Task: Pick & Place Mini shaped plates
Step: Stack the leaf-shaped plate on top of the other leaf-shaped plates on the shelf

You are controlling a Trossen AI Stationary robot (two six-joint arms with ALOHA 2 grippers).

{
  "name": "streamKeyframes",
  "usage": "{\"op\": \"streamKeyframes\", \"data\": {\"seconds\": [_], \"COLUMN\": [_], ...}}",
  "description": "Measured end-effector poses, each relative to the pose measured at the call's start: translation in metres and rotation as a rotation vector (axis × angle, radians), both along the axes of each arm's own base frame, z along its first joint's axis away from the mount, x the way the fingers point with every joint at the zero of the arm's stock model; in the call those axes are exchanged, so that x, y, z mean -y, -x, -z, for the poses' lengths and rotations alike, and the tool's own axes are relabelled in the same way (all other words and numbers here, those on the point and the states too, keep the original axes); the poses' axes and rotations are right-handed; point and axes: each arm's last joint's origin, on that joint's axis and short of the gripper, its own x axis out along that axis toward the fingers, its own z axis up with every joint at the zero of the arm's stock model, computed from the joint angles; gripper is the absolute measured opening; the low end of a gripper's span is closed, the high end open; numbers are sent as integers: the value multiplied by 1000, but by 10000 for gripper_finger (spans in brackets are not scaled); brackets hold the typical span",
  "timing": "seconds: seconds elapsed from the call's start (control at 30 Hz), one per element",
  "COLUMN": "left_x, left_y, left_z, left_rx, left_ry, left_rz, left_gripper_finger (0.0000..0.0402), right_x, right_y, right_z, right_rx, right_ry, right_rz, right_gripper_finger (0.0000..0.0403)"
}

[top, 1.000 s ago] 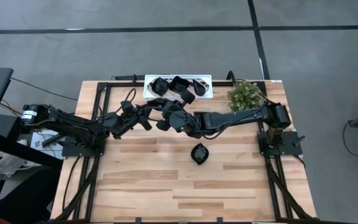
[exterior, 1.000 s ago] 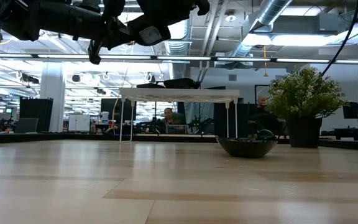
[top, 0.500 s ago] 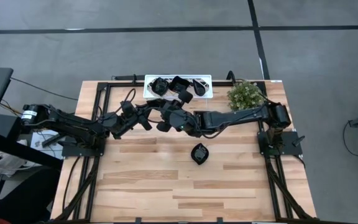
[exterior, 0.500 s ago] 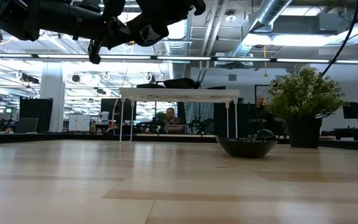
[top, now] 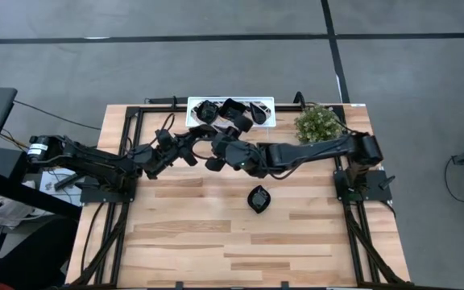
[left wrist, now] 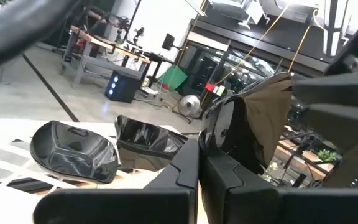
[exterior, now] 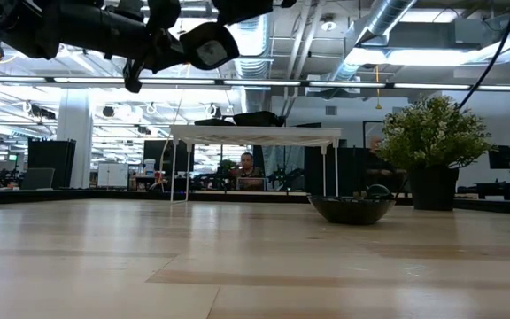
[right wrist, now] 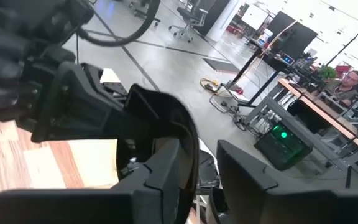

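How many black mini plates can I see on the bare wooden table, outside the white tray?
1. A single black plate lies on the wood near the table's middle. More plates sit heaped in the white tray at the far edge; the arms may hide others.

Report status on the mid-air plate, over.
Left claw shut on plate, aloft near tray. Right claw open around its rim. Second plate on table, clear of both.

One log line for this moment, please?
left gripper: shut on mini plate, midair | right gripper: open beside it | second plate: on table
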Motion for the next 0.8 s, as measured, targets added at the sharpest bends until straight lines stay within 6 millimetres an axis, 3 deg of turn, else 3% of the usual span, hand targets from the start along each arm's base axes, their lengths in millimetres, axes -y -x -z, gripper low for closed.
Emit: {"op": "streamKeyframes", "data": {"seconds": [0.3, 0.5, 0.8], "left_x": [-1, 0, -4], "left_y": [0, 0, -1], "left_z": [1, 3, 4], "left_rx": [-19, -58, -64], "left_ry": [-8, -25, -21], "left_rz": [-3, 9, 51], "left_gripper_finger": [3, 3, 3], "right_x": [-1, 0, 19], "right_y": [13, 36, 83], "right_z": [-17, -21, -6], "right_rx": [15, -188, -389], "right_ry": [3, 55, -264], "right_rz": [-5, -22, 54], "right_gripper_finger": [155, 175, 140]}}
